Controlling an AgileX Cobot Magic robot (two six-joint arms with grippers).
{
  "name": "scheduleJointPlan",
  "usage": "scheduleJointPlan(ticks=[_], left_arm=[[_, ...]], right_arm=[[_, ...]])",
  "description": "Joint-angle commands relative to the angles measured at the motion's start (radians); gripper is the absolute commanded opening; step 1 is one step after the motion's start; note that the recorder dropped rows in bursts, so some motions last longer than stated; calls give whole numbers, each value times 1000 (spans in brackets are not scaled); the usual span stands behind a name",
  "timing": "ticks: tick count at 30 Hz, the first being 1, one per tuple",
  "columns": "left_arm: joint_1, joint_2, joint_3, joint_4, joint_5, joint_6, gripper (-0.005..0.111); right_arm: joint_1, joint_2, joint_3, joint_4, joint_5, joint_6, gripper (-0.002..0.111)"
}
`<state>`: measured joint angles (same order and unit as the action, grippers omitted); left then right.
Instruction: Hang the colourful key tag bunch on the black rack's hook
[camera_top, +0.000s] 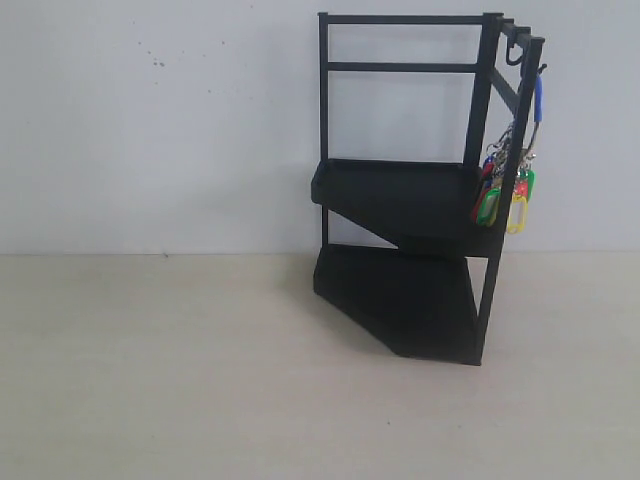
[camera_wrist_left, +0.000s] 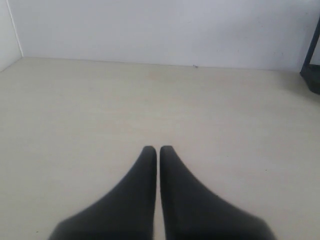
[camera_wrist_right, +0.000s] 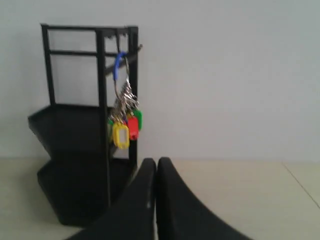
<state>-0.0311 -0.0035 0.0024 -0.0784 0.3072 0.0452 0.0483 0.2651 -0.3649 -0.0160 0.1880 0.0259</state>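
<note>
The black rack (camera_top: 400, 200) stands on the table against the wall, right of centre. The colourful key tag bunch (camera_top: 508, 190) hangs by its blue loop (camera_top: 538, 98) from the small hook (camera_top: 543, 69) at the top of the rack's front corner post. In the right wrist view the key tag bunch (camera_wrist_right: 126, 125) dangles from the hook (camera_wrist_right: 138, 48) on the rack (camera_wrist_right: 75, 150). My right gripper (camera_wrist_right: 156, 160) is shut and empty, back from the rack. My left gripper (camera_wrist_left: 158, 148) is shut over bare table, holding nothing. Neither arm shows in the exterior view.
A light wooden table (camera_top: 160, 380) runs up to a white wall (camera_top: 150, 120). A J-hook (camera_top: 514, 55) sits under the rack's top side rail. In the left wrist view only a corner of the rack (camera_wrist_left: 312, 70) shows at the frame's edge.
</note>
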Motion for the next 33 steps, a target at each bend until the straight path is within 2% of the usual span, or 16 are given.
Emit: scheduleJointPlan(ticks=[1, 4, 8, 14, 16, 18, 25, 33], left_arm=[[3, 4, -2, -2, -12, 0, 4], [3, 4, -2, -2, -12, 0, 4], [3, 4, -2, -2, -12, 0, 4], [3, 4, -2, -2, -11, 0, 4], [3, 4, -2, -2, -11, 0, 4], [3, 4, -2, -2, -11, 0, 4], [3, 4, -2, -2, -11, 0, 4], [3, 4, -2, -2, -11, 0, 4]], right_arm=[[-102, -65, 5, 5, 149, 3, 0], [-132, -124, 20, 5, 152, -15, 0], [-135, -239, 128, 5, 40, -16, 0], [-108, -265, 350, 5, -97, 102, 0], [-108, -265, 365, 5, -125, 135, 0], [-108, -265, 365, 5, -17, 120, 0], [-106, -265, 365, 5, 64, 0, 0], [-85, -265, 365, 5, 148, -51, 0]])
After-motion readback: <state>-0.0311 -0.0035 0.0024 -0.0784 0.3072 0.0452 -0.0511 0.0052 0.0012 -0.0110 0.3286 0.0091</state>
